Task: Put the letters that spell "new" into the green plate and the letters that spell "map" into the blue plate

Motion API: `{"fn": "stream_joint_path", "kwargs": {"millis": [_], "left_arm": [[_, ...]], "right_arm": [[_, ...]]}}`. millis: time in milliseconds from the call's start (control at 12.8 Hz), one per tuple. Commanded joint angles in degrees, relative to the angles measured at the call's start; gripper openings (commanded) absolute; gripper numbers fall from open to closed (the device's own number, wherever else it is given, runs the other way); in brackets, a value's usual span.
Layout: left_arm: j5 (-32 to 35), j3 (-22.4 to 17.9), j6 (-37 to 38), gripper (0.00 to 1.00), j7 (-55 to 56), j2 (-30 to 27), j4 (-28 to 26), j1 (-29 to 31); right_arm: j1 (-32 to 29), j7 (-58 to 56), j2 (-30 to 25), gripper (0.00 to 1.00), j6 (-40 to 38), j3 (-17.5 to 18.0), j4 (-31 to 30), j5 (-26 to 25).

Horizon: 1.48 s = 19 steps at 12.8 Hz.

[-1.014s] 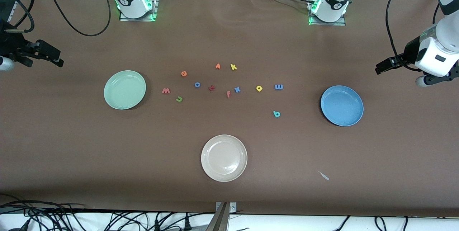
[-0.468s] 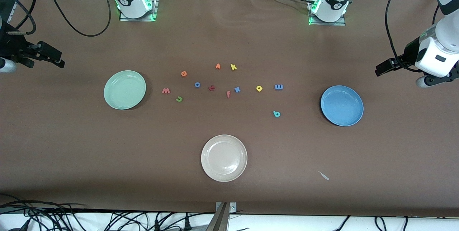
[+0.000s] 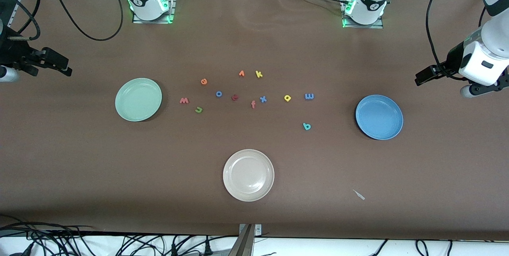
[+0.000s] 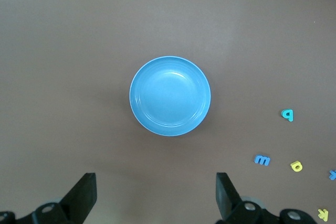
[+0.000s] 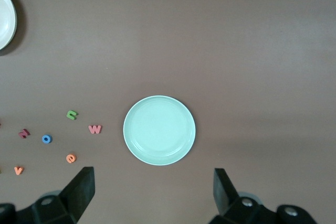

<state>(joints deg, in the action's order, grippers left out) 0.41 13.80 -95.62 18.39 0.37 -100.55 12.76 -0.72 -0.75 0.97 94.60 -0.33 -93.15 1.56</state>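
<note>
The green plate (image 3: 138,99) lies toward the right arm's end of the table, and beside it are the salmon-red "w" (image 3: 184,100), green "n" (image 3: 199,109) and orange "e" (image 3: 204,81). Toward the left arm's end lies the blue plate (image 3: 379,117), with the blue "m" (image 3: 309,96), yellow "a" (image 3: 287,97) and teal "p" (image 3: 306,126) beside it. My left gripper (image 4: 156,192) hangs open and empty high above the table near the blue plate (image 4: 170,96). My right gripper (image 5: 155,190) hangs open and empty high near the green plate (image 5: 159,130).
A beige-white plate (image 3: 248,175) sits nearer the front camera, at mid-table. Other letters lie in the middle cluster: blue "o" (image 3: 219,94), a dark red letter (image 3: 235,97), salmon "f" (image 3: 253,104), blue "x" (image 3: 263,99), yellow "k" (image 3: 259,74). A small white scrap (image 3: 359,194) lies near the front edge.
Both arms' hands have shifted only slightly at the table's ends. The letters and plates have not moved.
</note>
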Motion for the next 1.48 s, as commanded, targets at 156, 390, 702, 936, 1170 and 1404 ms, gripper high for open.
{"fn": "stream_joint_path", "kwargs": {"millis": [156, 390, 702, 936, 1170, 1404], "left_arm": [[-0.9, 0.0, 0.5, 1.0, -1.1, 0.2, 0.5, 0.1], [-0.9, 0.0, 0.6, 1.0, -1.1, 0.1, 0.4, 0.1], [-0.9, 0.0, 0.8, 1.0, -1.2, 0.2, 0.4, 0.1], [-0.9, 0.0, 0.8, 1.0, -1.2, 0.2, 0.4, 0.0], [-0.9, 0.0, 0.9, 1.0, -1.2, 0.2, 0.4, 0.0], [-0.9, 0.0, 0.9, 1.0, -1.1, 0.2, 0.4, 0.0]], "right_arm": [[-0.2, -0.7, -0.4, 1.0, -0.6, 0.1, 0.2, -0.2], [-0.1, -0.7, -0.3, 1.0, -0.7, 0.2, 0.0, -0.2], [-0.1, -0.7, -0.4, 1.0, -0.6, 0.4, 0.1, -0.1], [0.0, -0.7, -0.3, 1.0, -0.2, 0.4, 0.1, -0.1], [-0.1, -0.7, -0.3, 1.0, 0.1, 0.3, 0.2, 0.4], [-0.1, -0.7, -0.3, 1.0, 0.1, 0.3, 0.2, 0.4]]}}
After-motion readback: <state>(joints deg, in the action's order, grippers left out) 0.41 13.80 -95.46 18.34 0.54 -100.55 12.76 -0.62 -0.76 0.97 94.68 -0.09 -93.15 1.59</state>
